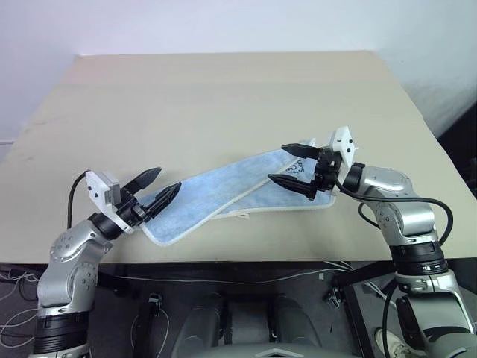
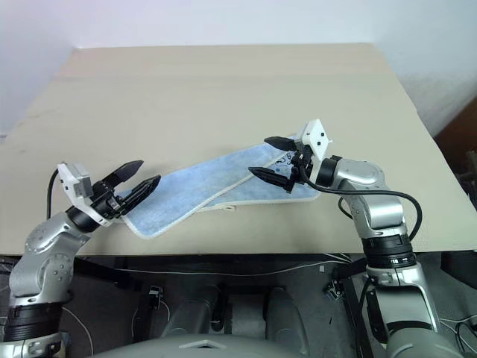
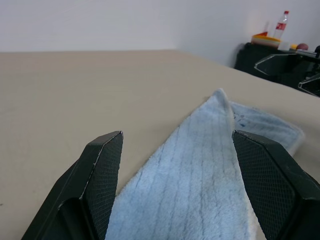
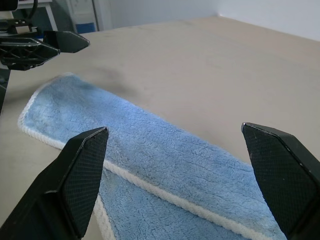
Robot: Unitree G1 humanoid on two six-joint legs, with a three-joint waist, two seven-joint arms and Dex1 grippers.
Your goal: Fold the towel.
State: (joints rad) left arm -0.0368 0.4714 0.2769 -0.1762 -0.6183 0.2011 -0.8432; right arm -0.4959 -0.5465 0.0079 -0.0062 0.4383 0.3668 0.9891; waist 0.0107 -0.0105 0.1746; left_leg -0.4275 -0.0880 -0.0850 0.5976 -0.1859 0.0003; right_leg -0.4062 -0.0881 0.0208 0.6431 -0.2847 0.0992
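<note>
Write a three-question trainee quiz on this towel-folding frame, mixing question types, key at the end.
1. True or false: the towel lies flat in a single layer on the table.
2. The left gripper and right gripper are: A) both open, B) both shut, C) one of each?
3. Fill in: the grippers sit at opposite ____ of the towel.

Key: 1. False, it is already folded over lengthwise, one layer offset on the other. 2. A, neither grips the cloth. 3. Ends.
</note>
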